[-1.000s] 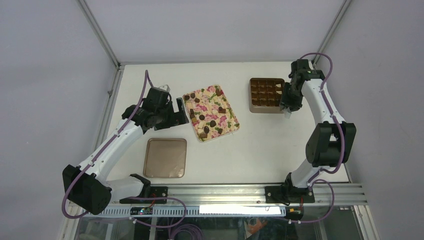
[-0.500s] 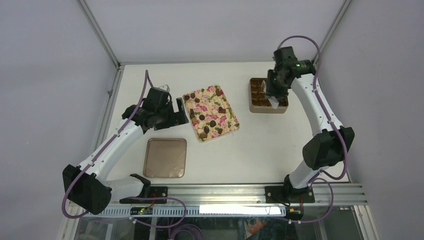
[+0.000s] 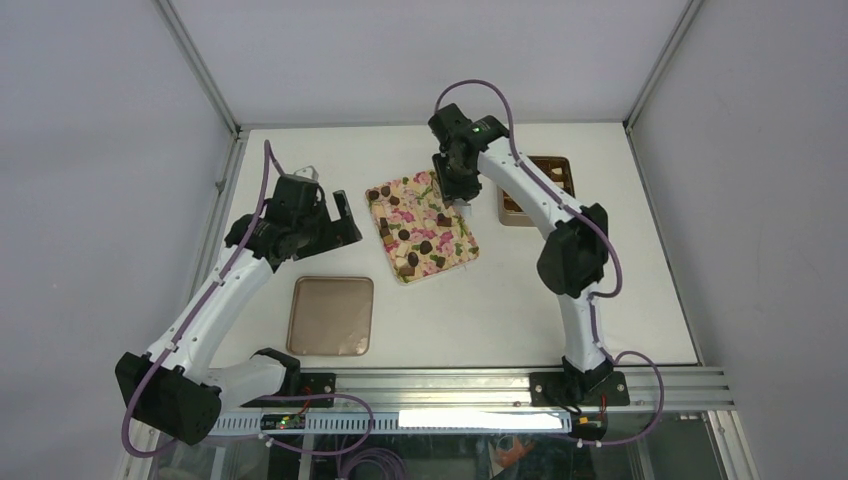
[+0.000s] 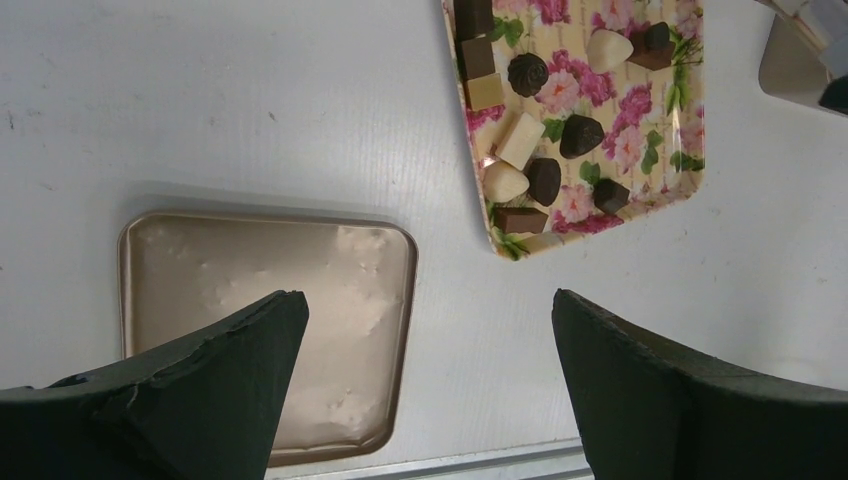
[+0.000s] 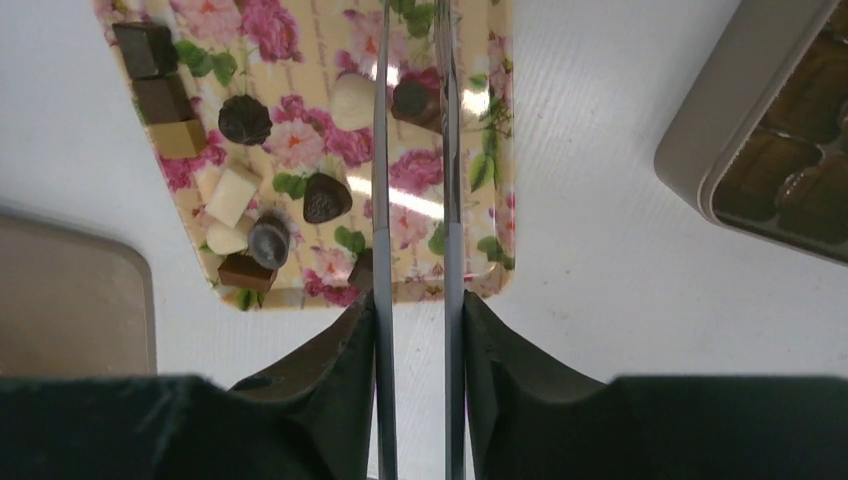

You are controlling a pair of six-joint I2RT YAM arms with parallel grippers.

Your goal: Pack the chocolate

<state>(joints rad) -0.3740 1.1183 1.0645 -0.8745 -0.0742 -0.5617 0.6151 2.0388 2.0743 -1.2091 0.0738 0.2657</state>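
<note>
Mostly dark chocolate (image 5: 245,120), some pale, variously shaped.

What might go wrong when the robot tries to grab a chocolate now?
The right arm's thin fingers stand close together, so they might flick the dark chocolate showing between them instead of gripping it. The white heart beside it may get bumped. The floral tray might slide if pushed.

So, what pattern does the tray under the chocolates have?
The tray: pink roses, green leaves on cream; clearest from right wrist.
</note>
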